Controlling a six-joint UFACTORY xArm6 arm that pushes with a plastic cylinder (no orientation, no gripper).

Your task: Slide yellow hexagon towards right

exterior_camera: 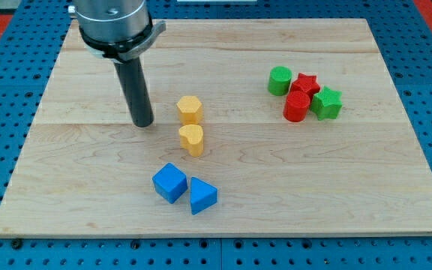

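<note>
The yellow hexagon [190, 109] stands on the wooden board [313, 180] a little left of the middle. My tip [142, 124] rests on the board to the hexagon's left, a short gap apart from it. A second yellow block, heart-shaped [192, 139], stands just below the hexagon, close to it.
A blue cube [169, 182] and a blue triangle [202, 196] sit below the yellow blocks. At the view's right is a tight cluster: a green cylinder [280, 80], a red star [304, 84], a red cylinder [296, 106] and a green star [326, 103].
</note>
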